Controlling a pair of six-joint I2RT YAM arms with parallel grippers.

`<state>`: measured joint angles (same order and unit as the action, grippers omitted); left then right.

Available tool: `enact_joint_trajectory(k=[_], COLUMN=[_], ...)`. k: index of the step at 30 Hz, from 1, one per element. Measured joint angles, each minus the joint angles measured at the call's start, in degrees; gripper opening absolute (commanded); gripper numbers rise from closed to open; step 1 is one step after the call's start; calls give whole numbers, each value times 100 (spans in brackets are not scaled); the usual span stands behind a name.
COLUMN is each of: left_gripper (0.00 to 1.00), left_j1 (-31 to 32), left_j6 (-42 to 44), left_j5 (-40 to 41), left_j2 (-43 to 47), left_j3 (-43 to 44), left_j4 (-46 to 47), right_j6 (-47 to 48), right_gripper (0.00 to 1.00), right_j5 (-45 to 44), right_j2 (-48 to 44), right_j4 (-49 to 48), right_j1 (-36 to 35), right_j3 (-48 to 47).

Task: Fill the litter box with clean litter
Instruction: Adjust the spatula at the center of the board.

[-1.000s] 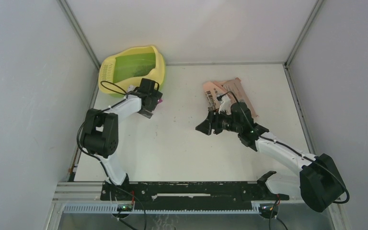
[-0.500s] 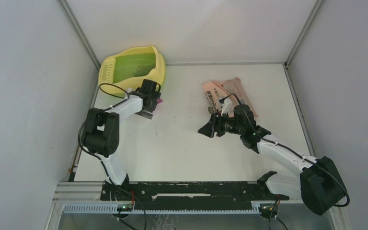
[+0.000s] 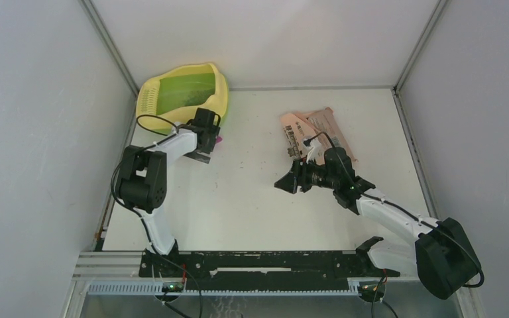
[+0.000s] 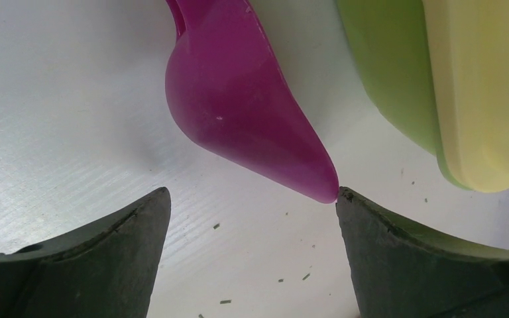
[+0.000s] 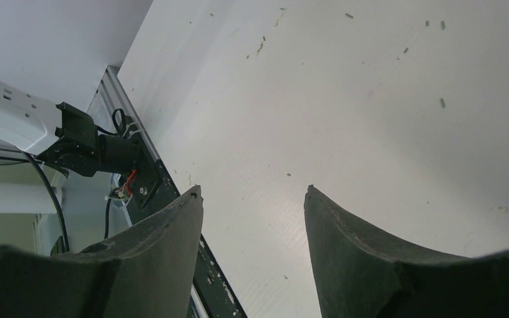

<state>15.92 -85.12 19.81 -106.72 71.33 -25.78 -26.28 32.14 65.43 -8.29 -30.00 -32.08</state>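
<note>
— Magenta scoop (image 4: 238, 99) lies on the surface (image 4: 73, 99) just beside the litter box (image 4: 484, 86), in the far left corner. Why is your left tool (image 4: 252, 195) there?
— Released, its jaws stand wide around the scoop's pointed end; you're likely lining up a grasp.
— And your right tool (image 5: 252, 192)?
— Parted, grasping nothing, well above bare surface near the bag (image 3: 315, 129), probably waiting. Clean litter (image 5: 442, 103) shows only as scattered specks.
</note>
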Motion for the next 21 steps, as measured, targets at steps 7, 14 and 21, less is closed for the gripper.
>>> enact_joint_trajectory(k=[7, 14, 21], left_gripper=[92, 89, 90], left_j1=[-46, -83, -136], left_j6=[-4, -48, -94], left_j5=[-2, -13, -55], left_j2=[-11, 15, 450], left_j3=[0, -131, -905], left_j4=[4, 201, 398], right_j6=[-20, -24, -79], right_gripper=[65, 65, 64], right_j5=[17, 61, 101], right_j2=[-28, -28, -28], right_j4=[-74, -118, -195], right_j1=[0, -2, -2], right_j3=[144, 170, 179])
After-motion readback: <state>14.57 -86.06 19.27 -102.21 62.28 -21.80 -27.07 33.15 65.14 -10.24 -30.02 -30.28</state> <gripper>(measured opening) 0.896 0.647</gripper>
